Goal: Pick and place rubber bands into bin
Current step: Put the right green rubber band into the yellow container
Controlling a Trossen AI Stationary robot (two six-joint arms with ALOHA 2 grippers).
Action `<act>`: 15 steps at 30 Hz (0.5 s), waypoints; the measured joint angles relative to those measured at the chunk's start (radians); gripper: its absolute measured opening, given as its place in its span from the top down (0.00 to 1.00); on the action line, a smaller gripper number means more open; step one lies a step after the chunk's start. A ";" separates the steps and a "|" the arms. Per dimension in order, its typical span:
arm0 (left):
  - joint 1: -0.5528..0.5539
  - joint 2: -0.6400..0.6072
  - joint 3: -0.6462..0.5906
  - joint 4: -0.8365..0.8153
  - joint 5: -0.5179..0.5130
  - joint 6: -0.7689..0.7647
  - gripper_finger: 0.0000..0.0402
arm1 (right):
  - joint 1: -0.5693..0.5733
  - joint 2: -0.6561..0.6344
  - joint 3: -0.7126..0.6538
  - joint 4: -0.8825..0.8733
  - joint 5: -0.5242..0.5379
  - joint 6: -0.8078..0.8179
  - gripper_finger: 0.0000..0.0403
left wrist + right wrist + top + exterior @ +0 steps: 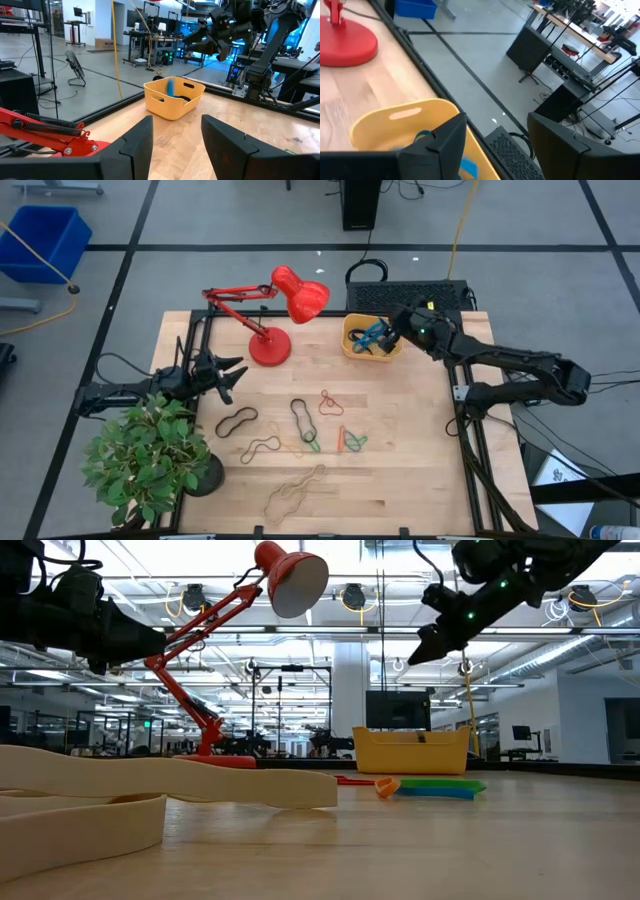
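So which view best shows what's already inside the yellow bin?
The high view: it looks down into the bin, showing blue and dark bands under the right gripper. The left wrist view catches blue over the rim, the right wrist view a corner, the low view only the outer wall.

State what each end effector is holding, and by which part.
Nothing. The right end effector hangs open above the bin; the left end effector waits open by the plant.
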 joint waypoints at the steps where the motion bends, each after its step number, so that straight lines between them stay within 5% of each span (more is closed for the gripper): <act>1: 0.000 0.000 0.000 0.000 0.000 0.000 0.57 | -0.005 -0.003 0.000 0.000 0.000 0.000 0.48; 10: 0.000 0.000 0.000 0.000 0.000 0.000 0.57 | 0.003 -0.009 -0.001 -0.006 -0.016 0.129 0.48; 15: 0.000 0.000 0.000 0.000 0.000 0.000 0.57 | 0.064 -0.040 -0.001 -0.006 -0.305 0.231 0.49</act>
